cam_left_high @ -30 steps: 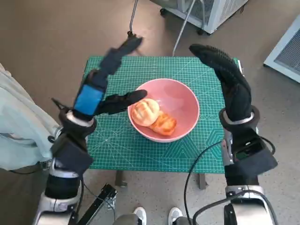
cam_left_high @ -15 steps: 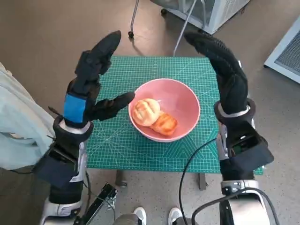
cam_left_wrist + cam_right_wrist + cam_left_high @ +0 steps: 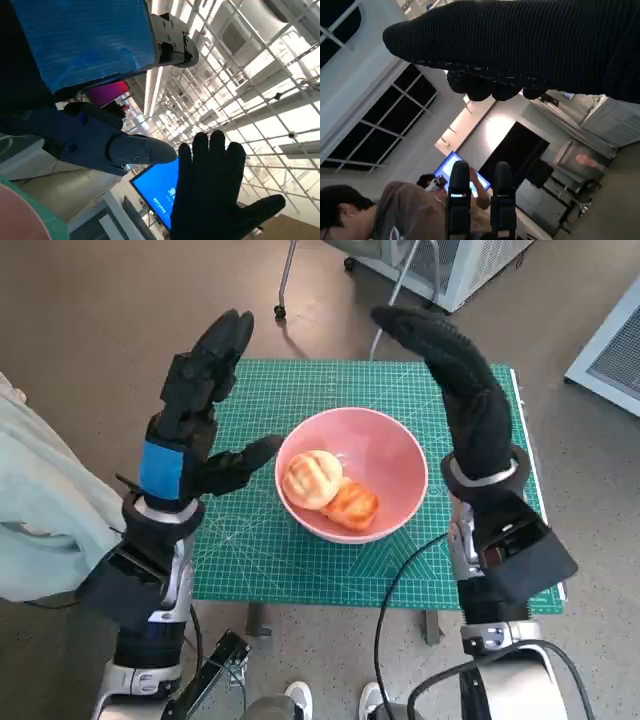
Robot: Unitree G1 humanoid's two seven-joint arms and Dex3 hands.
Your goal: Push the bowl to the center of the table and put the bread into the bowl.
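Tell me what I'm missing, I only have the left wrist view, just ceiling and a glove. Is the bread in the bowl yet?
Observer: Yes. The head view shows two pieces of bread lying in the pink bowl.
Operator: Where is the bowl sitting?
Observer: Around the middle of the green mat on the table.
Operator: Is either hand holding anything?
Observer: No. The left hand is raised beside the bowl, fingers spread, with nothing in it.
Operator: And the right?
Observer: The right hand is raised on the bowl's other side, fingers extended, also holding nothing.
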